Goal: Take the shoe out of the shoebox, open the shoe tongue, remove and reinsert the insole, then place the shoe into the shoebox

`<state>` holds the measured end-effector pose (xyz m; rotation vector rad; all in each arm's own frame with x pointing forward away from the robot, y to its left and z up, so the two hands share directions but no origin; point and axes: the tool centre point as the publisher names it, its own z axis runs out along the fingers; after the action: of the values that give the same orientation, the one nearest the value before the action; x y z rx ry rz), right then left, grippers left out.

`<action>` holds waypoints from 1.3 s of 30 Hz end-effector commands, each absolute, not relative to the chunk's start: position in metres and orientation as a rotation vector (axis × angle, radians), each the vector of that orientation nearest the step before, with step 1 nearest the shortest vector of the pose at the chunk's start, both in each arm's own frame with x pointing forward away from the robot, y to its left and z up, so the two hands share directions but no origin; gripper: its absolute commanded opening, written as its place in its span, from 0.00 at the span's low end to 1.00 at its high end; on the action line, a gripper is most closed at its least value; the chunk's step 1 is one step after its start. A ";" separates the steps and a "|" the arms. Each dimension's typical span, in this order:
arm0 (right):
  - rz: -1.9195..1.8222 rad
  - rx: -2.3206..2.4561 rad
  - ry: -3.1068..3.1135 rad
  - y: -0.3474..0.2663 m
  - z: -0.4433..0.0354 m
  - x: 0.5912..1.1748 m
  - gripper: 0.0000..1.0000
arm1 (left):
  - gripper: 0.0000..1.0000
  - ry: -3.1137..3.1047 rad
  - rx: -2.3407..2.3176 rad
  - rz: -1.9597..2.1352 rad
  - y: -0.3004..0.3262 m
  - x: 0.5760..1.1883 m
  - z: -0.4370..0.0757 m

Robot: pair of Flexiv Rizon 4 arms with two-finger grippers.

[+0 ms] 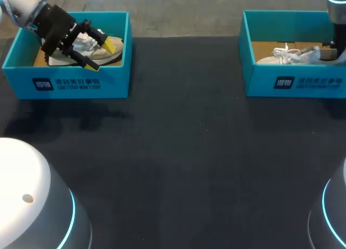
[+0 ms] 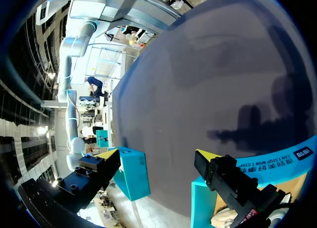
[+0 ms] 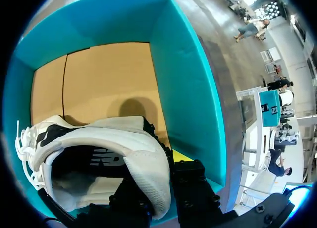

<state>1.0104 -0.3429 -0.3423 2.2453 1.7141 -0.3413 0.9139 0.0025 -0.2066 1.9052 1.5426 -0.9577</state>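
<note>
Dark matte table (image 1: 184, 141), with two teal boxes at the far edge, one per arm. My right gripper (image 3: 161, 188) is down inside the right shoebox (image 3: 183, 89), pinched on the heel of the white sneaker (image 3: 99, 139), with one finger inside the collar and one outside, as far as I can tell. My left gripper (image 2: 157, 155) hangs over the left shoebox (image 1: 81, 84) with its fingers spread wide and nothing between them, just above the beige sneaker (image 1: 111, 57) lying in there. What worries me is that the heel collar looks like soft padded fabric, so as I set the shoe down it could fold and slip out. The toe could also swing, catch the box wall and drag the light cardboard along. The loose laces (image 3: 24, 149) might snag too. Texture-wise, the sneaker has a mesh-looking upper with smoother panels and a rounded heel. The box has a raw brown cardboard floor (image 3: 99, 79) and smooth, straight teal walls, and the yellow fingertips (image 3: 181, 154) are hard.
</note>
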 end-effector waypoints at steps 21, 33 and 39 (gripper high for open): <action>-0.375 2.246 1.710 -0.344 -0.365 1.014 0.00 | 1.00 1.543 1.910 -0.956 0.003 0.914 -0.206; -0.350 2.264 1.694 -0.344 -0.352 1.011 0.90 | 1.00 1.543 1.910 -0.956 0.003 0.914 -0.206; -0.305 2.265 1.698 -0.340 -0.335 1.009 1.00 | 1.00 1.543 1.910 -0.956 0.003 0.914 -0.206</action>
<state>1.0174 -0.3412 -0.3454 2.2679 1.6967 -0.3303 0.9139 0.0025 -0.2066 1.9052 1.5425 -0.9577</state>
